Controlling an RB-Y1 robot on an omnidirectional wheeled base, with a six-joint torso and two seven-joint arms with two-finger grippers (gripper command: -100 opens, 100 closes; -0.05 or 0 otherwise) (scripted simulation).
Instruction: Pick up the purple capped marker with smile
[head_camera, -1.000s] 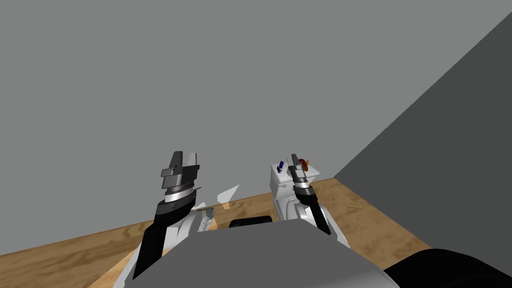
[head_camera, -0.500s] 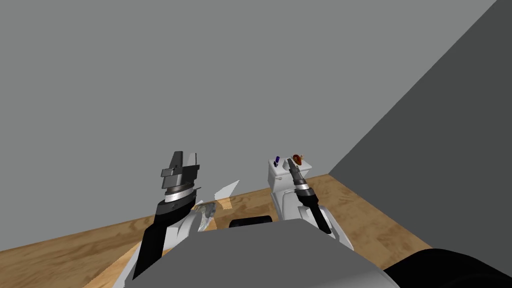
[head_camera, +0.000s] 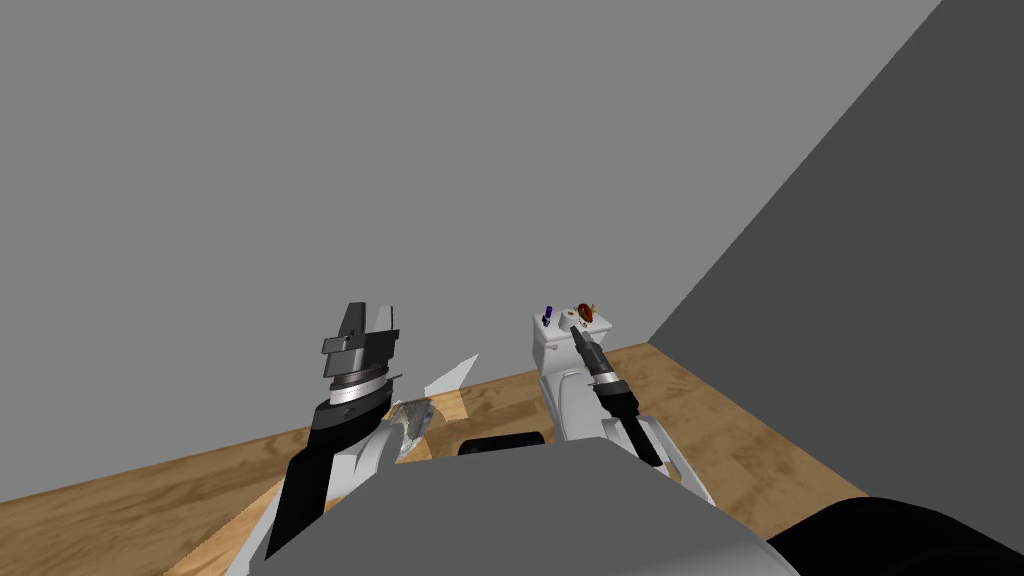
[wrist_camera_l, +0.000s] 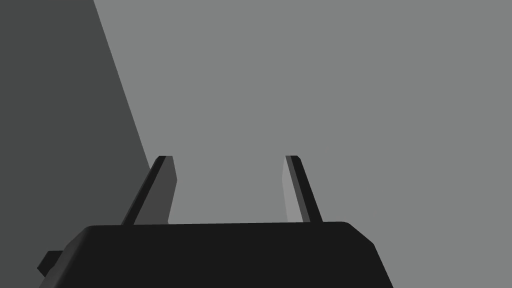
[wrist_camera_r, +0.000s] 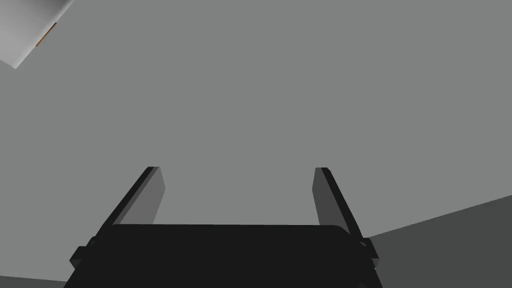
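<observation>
The purple capped marker (head_camera: 548, 314) stands small on top of a white toilet tank (head_camera: 548, 352) against the grey wall. A red-brown object (head_camera: 585, 313) lies on the same top, to the marker's right. My right gripper (head_camera: 577, 328) shows at the tank top's front edge between the two, a little nearer the red-brown object, apart from the marker. In the right wrist view its fingers (wrist_camera_r: 152, 195) stand wide apart with nothing between them, and a white corner (wrist_camera_r: 25, 30) shows off to one side. My left gripper (head_camera: 368, 312) is raised by the wall, open (wrist_camera_l: 229, 160) and holding nothing.
The toilet's white body (head_camera: 575, 410) runs down from the tank toward me. A wooden floor (head_camera: 730, 420) meets a darker wall (head_camera: 880, 300) on the right. A pale slanted shape (head_camera: 448, 380) and a silvery thing (head_camera: 412, 420) lie beside the left arm.
My view has swung, so the tank and marker sit further left and higher. My right arm has dipped and tilted left in my view, its tip now at the tank top's front edge. The left arm has held still.
</observation>
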